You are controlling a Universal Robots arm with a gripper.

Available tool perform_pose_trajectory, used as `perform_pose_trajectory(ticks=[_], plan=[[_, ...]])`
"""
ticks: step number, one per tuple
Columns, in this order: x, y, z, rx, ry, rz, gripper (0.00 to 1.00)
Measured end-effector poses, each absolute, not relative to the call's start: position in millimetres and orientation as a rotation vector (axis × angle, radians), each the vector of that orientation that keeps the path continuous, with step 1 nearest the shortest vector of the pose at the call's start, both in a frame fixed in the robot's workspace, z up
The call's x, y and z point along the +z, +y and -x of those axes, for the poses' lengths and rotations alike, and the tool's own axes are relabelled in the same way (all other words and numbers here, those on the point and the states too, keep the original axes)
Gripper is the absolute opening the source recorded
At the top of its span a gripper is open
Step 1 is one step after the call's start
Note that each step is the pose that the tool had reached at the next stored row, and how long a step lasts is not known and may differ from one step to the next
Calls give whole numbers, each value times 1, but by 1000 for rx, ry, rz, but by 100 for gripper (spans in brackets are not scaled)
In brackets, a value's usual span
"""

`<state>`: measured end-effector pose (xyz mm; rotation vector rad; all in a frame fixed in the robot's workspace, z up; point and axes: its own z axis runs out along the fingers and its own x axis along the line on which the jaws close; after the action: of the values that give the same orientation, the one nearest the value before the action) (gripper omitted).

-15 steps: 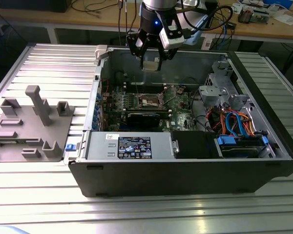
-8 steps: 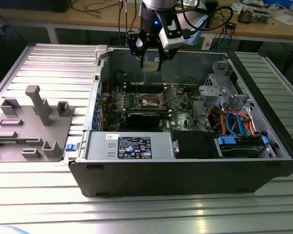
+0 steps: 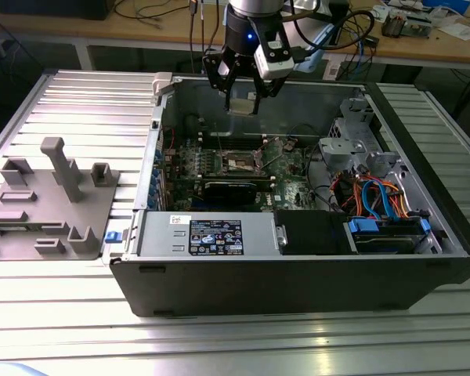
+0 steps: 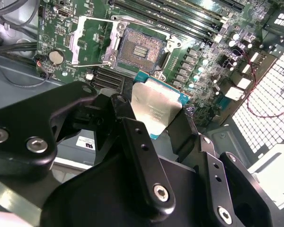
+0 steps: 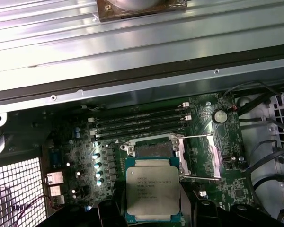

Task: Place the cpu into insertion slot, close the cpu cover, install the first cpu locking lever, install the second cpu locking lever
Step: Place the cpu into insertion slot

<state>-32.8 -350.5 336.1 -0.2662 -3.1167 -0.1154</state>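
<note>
My gripper hangs above the open computer case, shut on the cpu, a flat square chip with a silvery top. In both wrist views the chip sits between the black fingers. The insertion slot lies below on the green board, its dark centre bare. The cpu hovers just short of the slot and overlaps its near edge. The cpu cover is swung open beside the socket. Thin wire levers stand raised along the cover.
A grey power supply box fills the case's near side, with a black card behind it. Coloured cables and a drive cage crowd the exterior view's right. A grey fixture stands on the slatted table.
</note>
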Motion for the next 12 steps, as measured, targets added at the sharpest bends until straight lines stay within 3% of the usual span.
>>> perform_pose_trajectory(ticks=[12], plan=[[336, -350, 33, -113, -3114, 310, 54]])
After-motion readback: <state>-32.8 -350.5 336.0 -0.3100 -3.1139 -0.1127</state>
